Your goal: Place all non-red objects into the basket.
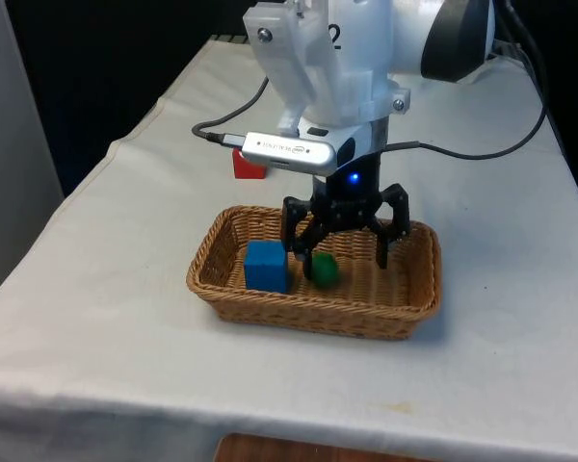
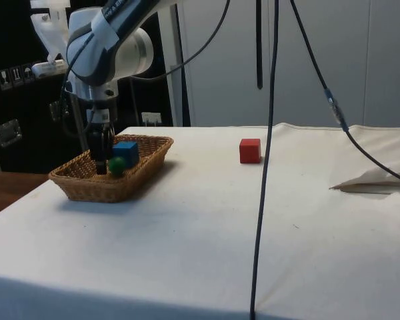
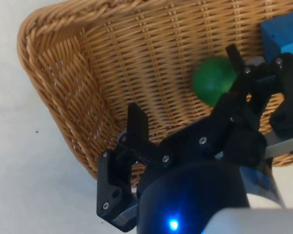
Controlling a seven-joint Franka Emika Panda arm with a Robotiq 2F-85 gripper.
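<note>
Now the pincer (image 1: 345, 252) hangs low inside the wicker basket (image 1: 409, 313), fingers spread wide apart and clamped on nothing. Working from the front view's left: blue cube (image 1: 266, 266) sits on the basket floor just beside the pincer's outer finger, on the front view's left of it. Next, green ball (image 1: 323, 269) lies on the weave between the open fingers, just right of and slightly behind the left fingertip (image 1: 311, 258), close enough that I cannot tell whether they touch. Red cube (image 1: 248, 166) rests on the white cloth (image 1: 125, 289) behind the pincer, well apart from the basket, and by the task it should stay there. Both non-red pieces look home, so my reading is that only the retreat remains. Risks as I judge them: the ball rolls easily, and a sideways drift of the open fingers could nudge it about; a tilted exit could hook a fingertip under the basket rim and drag or tip the light basket, spilling both pieces; closing on the way up could re-grab the ball. A straight vertical lift seems safest.
</note>
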